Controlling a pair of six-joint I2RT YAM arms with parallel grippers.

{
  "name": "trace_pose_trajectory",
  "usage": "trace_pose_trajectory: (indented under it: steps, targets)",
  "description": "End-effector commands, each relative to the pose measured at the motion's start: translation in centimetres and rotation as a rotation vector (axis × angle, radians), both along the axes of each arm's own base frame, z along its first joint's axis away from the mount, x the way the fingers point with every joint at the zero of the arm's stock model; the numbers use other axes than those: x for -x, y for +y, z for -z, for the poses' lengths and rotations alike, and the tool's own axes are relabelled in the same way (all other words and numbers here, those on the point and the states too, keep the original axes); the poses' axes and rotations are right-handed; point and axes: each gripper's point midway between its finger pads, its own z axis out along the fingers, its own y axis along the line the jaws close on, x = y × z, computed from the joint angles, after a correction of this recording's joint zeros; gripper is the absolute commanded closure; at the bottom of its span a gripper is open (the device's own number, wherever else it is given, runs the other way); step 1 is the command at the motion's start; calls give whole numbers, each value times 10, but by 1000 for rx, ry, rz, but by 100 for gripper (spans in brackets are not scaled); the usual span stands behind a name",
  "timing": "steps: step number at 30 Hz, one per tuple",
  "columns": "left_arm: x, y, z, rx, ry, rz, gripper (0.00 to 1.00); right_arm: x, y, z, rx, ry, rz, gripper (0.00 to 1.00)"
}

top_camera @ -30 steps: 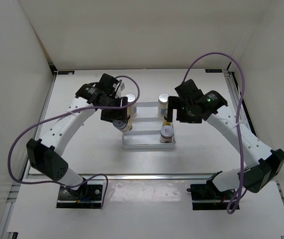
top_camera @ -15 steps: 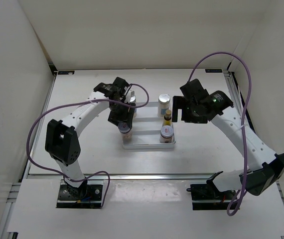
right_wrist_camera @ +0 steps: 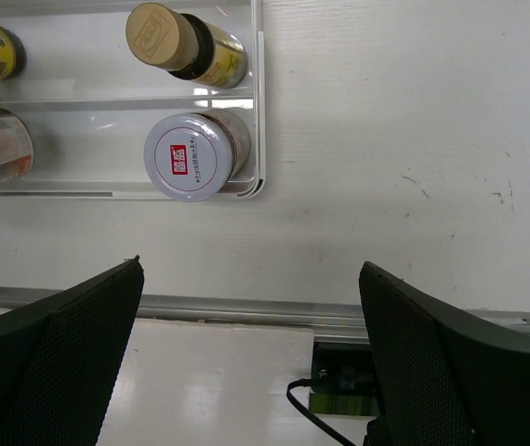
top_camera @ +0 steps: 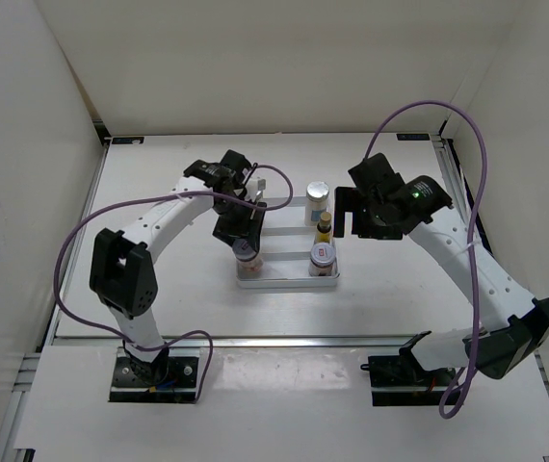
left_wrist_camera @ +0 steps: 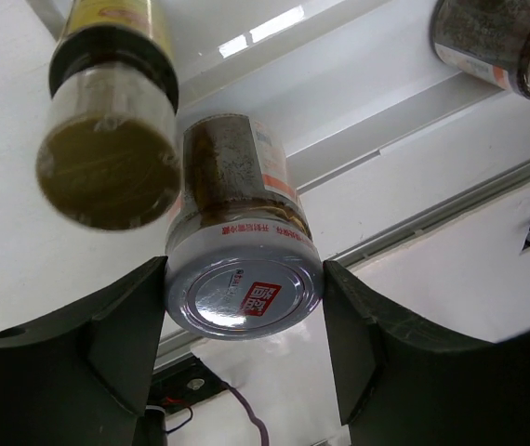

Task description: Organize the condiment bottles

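The left pincer [left_wrist_camera: 245, 290] pinches a squat jar [left_wrist_camera: 235, 181] by its red-marked lid. Compared with one second ago, this arm has swung inward and carried the jar to the near left corner of the white tray [top_camera: 289, 281]. I cannot tell if it already stands there. The right pincer [right_wrist_camera: 251, 279] hangs spread wide and empty over the bench [right_wrist_camera: 386, 139], just right of the tray, drawn back a little. The second jar [right_wrist_camera: 195, 156] and an amber bottle [right_wrist_camera: 177, 42] stand in the right column. I judge that this jar must still be moved in and set down before the release.
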Motion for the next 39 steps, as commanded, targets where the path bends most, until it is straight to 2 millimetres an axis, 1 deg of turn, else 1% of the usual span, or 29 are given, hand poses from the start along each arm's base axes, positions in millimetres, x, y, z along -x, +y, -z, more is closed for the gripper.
trace_pose_trajectory:
  steps: [1, 2, 3, 5, 6, 9, 10, 13, 14, 19, 20, 22, 23, 25, 26, 27, 28, 29, 30, 31, 32, 33, 34, 35, 36, 37, 38, 39]
  targets:
    - [0, -18, -16, 85, 7, 60, 71, -2, -5, -19, -17, -60, 12, 0]
    - [0, -14, -12, 69, 36, 50, 70, -2, -5, -19, -17, -60, 12, 0]
    - [-2, -14, -17, 73, 24, 60, 70, -3, -6, -19, -11, -65, 16, 0]
    - [0, -14, -10, 56, 55, 59, 68, -3, -6, -22, -16, -72, 17, 0]
    - [-1, -14, -14, 59, 50, 59, 66, -3, -6, -22, -16, -72, 17, 0]
    - [1, -13, -14, 53, 56, 67, 57, -1, -8, -23, -16, -72, 17, 0]
    - [3, -12, -14, 49, 64, 67, 49, 1, -9, -23, -17, -74, 17, 0]
    - [3, -12, -14, 49, 64, 67, 35, 2, -9, -23, -17, -74, 17, 0]
    - [3, -12, -14, 49, 64, 67, 1, 2, -11, -25, -16, -85, 21, 0]
    - [5, -10, -14, 45, 72, 67, 0, 2, -11, -25, -16, -86, 21, 0]
    - [3, -11, -16, 49, 64, 67, 0, 3, -14, -25, -4, -83, 26, 0]
    - [4, -14, -26, 63, 37, 77, 0, 2, -15, -25, -3, -86, 38, 0]
    - [-1, -15, -31, 64, 11, 75, 0, 2, -18, -28, 2, -103, 47, 0]
    - [-4, -15, -44, 77, -32, 74, 0, 3, -26, -27, 36, -103, 62, 0]
    - [-5, -15, -55, 92, -60, 74, 0, 2, -30, -29, 47, -122, 75, 0]
    - [-12, -12, -65, 79, -113, 63, 0, -2, -41, -31, 92, -146, 119, 0]
    - [-16, -9, -72, 70, -150, 54, 0, -3, -50, -37, 104, -185, 158, 0]
    - [-22, 3, -87, 28, -230, 11, 0, -5, -59, -43, 127, -222, 194, 0]
    - [-33, 7, -102, 26, -310, -35, 0, -5, -70, -49, 147, -272, 228, 0]
    - [-40, 14, -116, 15, -386, -62, 0, -5, -82, -42, 206, -293, 245, 0]
    - [-45, 34, -140, -20, -514, -143, 0, -19, -94, -52, 263, -398, 279, 0]
    - [-57, 39, -146, -14, -605, -198, 0, -19, -106, -60, 279, -473, 307, 0]
    - [-63, 52, -154, -21, -678, -250, 0, -23, -114, -59, 318, -523, 328, 0]
    - [-62, 74, -177, -11, -786, -328, 0, -27, -122, -54, 357, -585, 342, 0]
    - [-61, 80, -158, -28, -798, -291, 0, -28, -134, -57, 418, -631, 380, 0]
    - [-60, 79, -161, -7, -848, -264, 0, -29, -137, -56, 441, -657, 383, 0]
    - [-64, 86, -186, 33, -978, -298, 0, -32, -138, -60, 420, -705, 405, 0]
    - [-63, 93, -163, -11, -976, -291, 0, -31, -138, -46, 434, -693, 398, 0]
